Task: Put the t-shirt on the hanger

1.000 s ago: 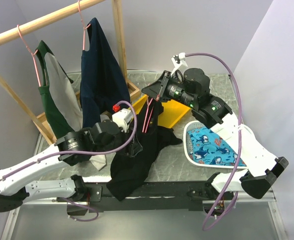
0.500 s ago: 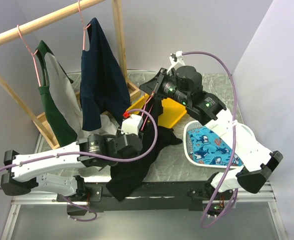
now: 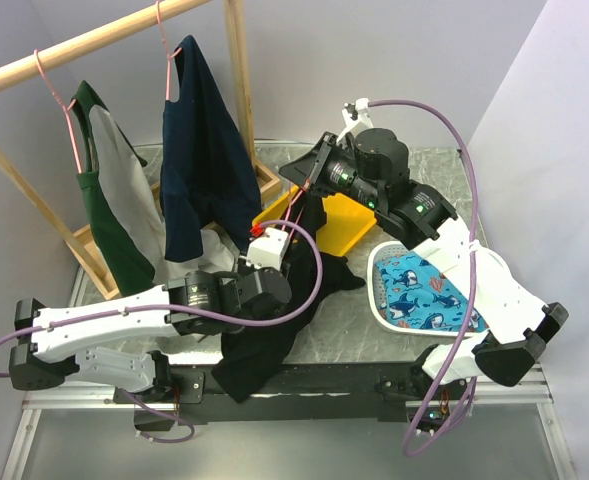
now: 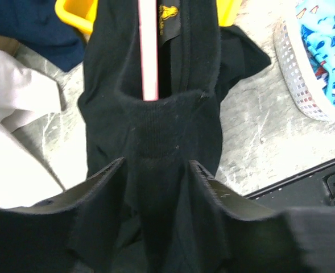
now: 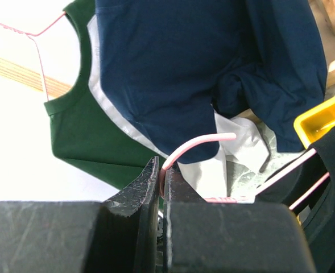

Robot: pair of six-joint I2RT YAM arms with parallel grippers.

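The black t-shirt [image 3: 266,335] hangs in a long drape from the pink wire hanger [image 3: 295,214], its lower end trailing over the table's near edge. My right gripper [image 3: 298,183] holds the hanger up, shut on its hook [image 5: 194,145]; the closed fingertips [image 5: 156,166] pinch the wire. In the left wrist view the t-shirt [image 4: 156,114] fills the middle, and a pink hanger [image 4: 149,51] arm runs down into the neck opening. My left gripper [image 4: 156,165] is at the collar, its jaws apart with a ridge of black fabric lying between them. In the top view my left gripper [image 3: 286,268] is against the shirt's middle.
A navy shirt [image 3: 199,150] and a green-and-grey shirt [image 3: 114,200] hang on pink hangers from a wooden rail [image 3: 94,40] at back left. A yellow bin [image 3: 342,228] stands behind the t-shirt. A white basket [image 3: 382,300] with shark-print cloth sits right. White cloth [image 4: 13,142] lies left.
My left gripper has turned but stayed at the t-shirt, and its jaws have narrowed a little. The right gripper has lifted the hanger slightly up and back.
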